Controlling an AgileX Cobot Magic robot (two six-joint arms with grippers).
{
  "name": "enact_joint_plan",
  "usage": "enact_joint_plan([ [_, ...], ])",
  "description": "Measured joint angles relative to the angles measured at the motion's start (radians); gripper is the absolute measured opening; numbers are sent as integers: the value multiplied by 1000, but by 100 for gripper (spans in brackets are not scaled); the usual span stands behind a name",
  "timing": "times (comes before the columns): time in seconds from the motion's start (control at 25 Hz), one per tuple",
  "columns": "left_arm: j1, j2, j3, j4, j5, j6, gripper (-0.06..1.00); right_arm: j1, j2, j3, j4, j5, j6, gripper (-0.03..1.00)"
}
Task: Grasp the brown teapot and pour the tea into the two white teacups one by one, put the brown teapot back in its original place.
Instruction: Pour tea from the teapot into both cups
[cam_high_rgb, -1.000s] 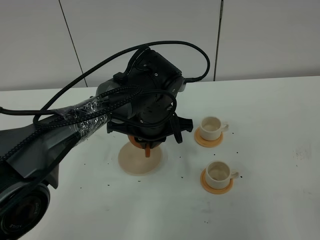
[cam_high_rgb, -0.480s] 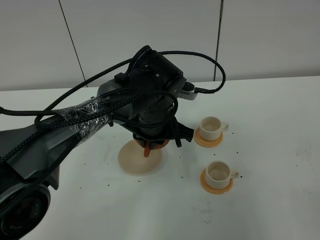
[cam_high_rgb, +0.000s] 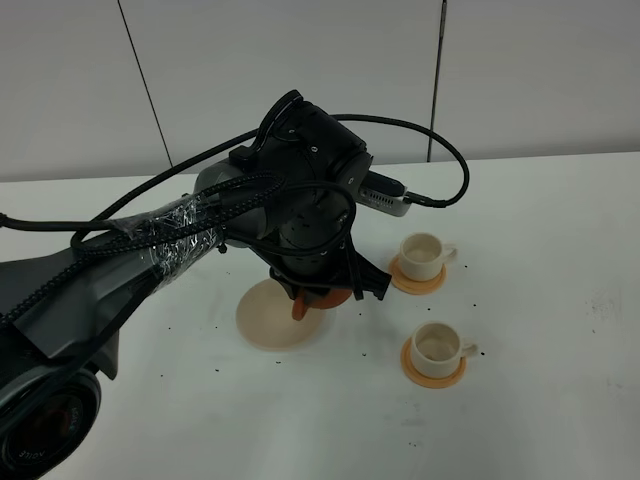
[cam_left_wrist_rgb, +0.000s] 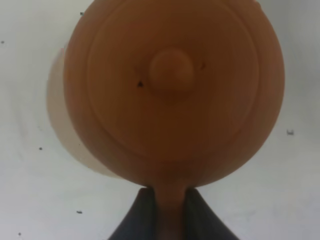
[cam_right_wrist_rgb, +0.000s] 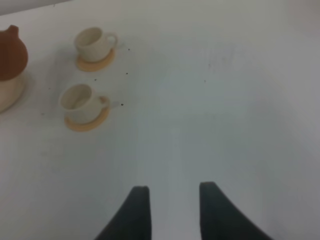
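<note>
Terracotta teapot (cam_left_wrist_rgb: 172, 95) is mostly hidden under my arm (cam_high_rgb: 200, 235) from above; left tool (cam_left_wrist_rgb: 170, 195) clamps its handle (cam_left_wrist_rgb: 170, 222), right tool (cam_right_wrist_rgb: 173, 187) gapes.

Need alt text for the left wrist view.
Seen from above, the teapot fills the view, its handle gripped between the left tool's dark fingers. The beige trivet shows partly from under it on the white table.

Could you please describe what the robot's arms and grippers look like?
The left arm has a bulky, rounded black wrist housing on a grey link. Glossy black cables loop over it, and a braided cable bundle runs along the link under clear plastic wrap. A grey plug sticks out of the housing. The left gripper and right gripper each have two dark, tapered fingers.
</note>
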Motion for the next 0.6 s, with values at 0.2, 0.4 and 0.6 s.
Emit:
enact_joint_plan([
  [0.2,0,0,0,-15,0,100,17,0,0,0,0,0,0,24],
  [0.4,0,0,0,-14,0,158,17,0,0,0,0,0,0,24],
  [0.6,0,0,0,-12,0,214,17,0,0,0,0,0,0,24],
])
